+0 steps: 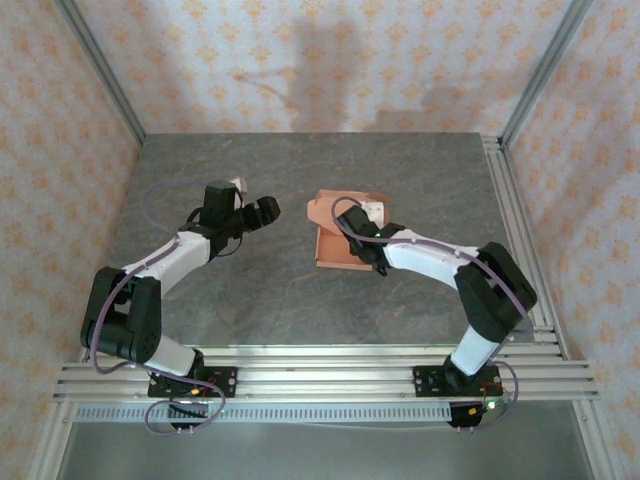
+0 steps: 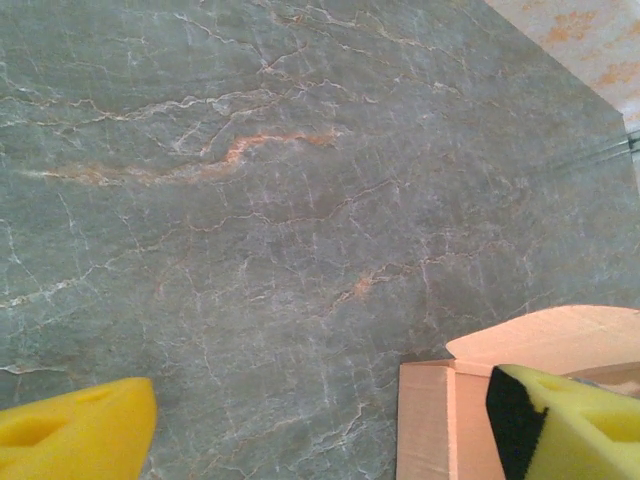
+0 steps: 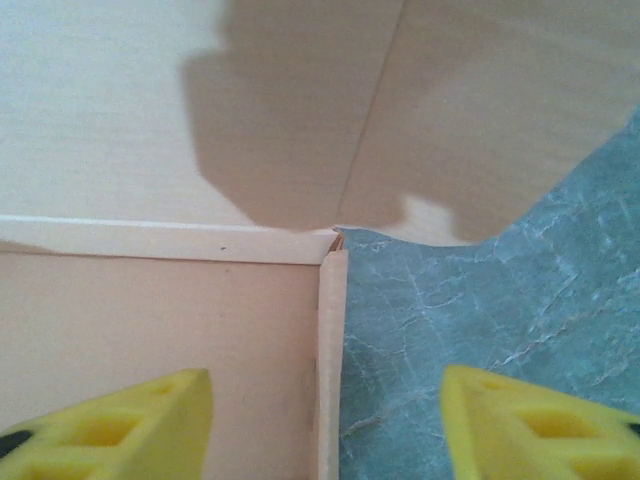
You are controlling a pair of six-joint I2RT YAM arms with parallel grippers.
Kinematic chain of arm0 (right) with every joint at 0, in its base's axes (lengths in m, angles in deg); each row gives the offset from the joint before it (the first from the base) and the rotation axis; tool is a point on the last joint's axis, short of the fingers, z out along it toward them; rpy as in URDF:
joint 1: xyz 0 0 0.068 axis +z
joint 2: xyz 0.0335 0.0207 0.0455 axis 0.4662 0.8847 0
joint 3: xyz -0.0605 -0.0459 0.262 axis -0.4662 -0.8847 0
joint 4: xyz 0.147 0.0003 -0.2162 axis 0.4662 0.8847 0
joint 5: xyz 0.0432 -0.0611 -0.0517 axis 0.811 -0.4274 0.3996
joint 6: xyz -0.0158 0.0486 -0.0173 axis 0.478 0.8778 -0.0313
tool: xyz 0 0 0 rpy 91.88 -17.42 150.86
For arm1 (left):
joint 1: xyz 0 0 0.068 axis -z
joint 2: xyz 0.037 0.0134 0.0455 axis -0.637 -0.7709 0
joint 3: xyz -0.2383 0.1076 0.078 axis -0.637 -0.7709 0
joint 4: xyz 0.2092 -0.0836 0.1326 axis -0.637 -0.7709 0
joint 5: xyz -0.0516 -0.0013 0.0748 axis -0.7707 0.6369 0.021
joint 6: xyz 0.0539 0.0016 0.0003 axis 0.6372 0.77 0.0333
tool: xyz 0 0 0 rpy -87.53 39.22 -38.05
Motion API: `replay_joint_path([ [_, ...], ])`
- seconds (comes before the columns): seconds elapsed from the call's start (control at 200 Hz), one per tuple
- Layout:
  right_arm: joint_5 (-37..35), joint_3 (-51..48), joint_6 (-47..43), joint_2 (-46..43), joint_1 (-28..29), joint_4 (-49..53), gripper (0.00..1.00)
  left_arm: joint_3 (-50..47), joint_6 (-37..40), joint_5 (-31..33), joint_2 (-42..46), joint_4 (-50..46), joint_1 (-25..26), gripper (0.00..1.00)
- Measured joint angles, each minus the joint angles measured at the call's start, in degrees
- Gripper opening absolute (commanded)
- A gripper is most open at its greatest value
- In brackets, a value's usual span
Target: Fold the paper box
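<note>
The paper box (image 1: 335, 250) is a shallow salmon-orange tray with its lid flap (image 3: 400, 100) standing open at the far end, near the middle of the table. My right gripper (image 1: 372, 250) hangs over its right side. In the right wrist view that gripper (image 3: 330, 430) is open, its yellow fingers (image 3: 120, 425) straddling the box's thin side wall (image 3: 332, 370) without touching it. My left gripper (image 1: 268, 210) sits left of the box, apart from it. It is open (image 2: 320, 440) over bare table, and a box corner (image 2: 440, 420) shows beside its right finger (image 2: 565, 425).
The grey marble table (image 1: 260, 290) has free room to the left and in front of the box. Aluminium rails (image 1: 320, 365) run along the near edge and the right side (image 1: 515, 210). Patterned walls close in the back and sides.
</note>
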Motion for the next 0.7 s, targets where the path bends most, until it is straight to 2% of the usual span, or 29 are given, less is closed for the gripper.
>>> replay_joint_path([
  [0.105, 2.4, -3.3, -3.5, -5.5, -0.6, -2.3, 0.73, 1.2, 3.4, -0.3, 0.0, -0.3, 0.0, 1.0],
  [0.35, 15.1, -7.0, -12.9, -16.8, -9.3, -7.4, 0.78, 8.1, 17.8, -4.8, -1.6, -0.9, 0.5, 0.99],
  [0.541, 25.6, -8.1, -17.5, -21.2, -14.9, -8.5, 0.78, 13.6, 32.6, -9.9, -3.0, -8.7, 2.0, 0.97],
  [0.701, 29.1, -7.6, -19.4, -21.7, -17.5, -8.0, 0.78, 22.1, 41.9, -10.9, -5.2, -16.0, 5.9, 0.97],
])
